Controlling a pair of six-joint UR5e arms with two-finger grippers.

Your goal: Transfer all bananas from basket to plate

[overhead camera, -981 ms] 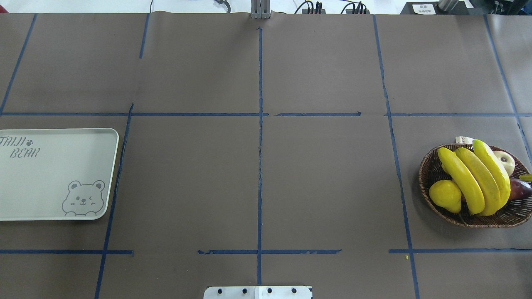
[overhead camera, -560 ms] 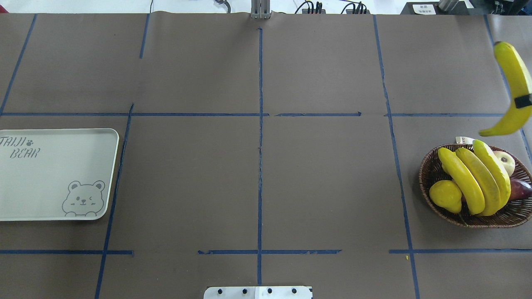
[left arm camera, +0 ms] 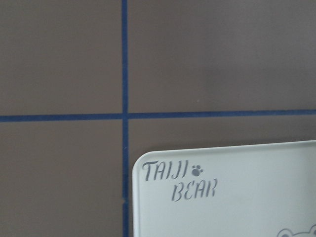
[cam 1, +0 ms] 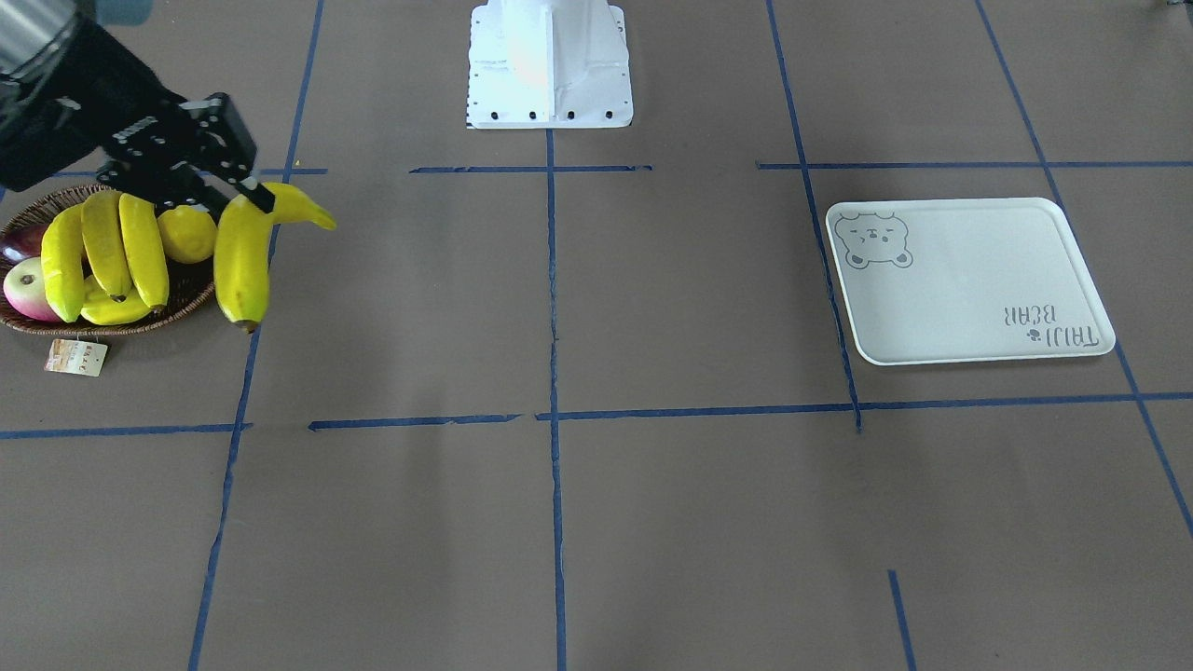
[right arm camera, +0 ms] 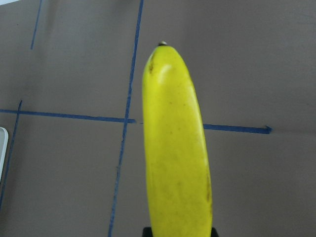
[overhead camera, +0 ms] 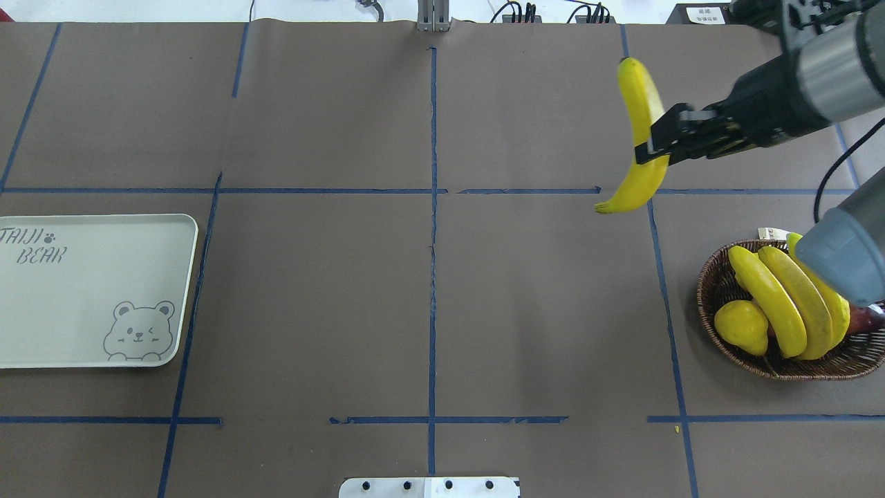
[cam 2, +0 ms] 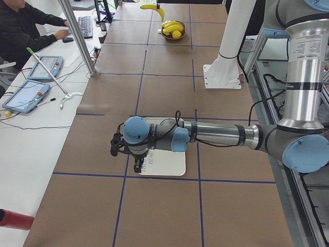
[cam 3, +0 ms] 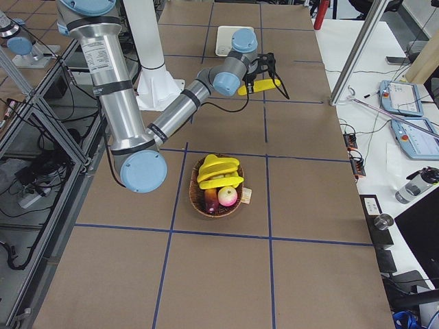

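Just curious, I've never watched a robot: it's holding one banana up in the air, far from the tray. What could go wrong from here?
1. The right gripper pinches the glossy banana at one narrow spot. On the long trip to the tray it might swing or slip out.
2. The left arm sits close to the tray, so the two arms could crowd each other there.
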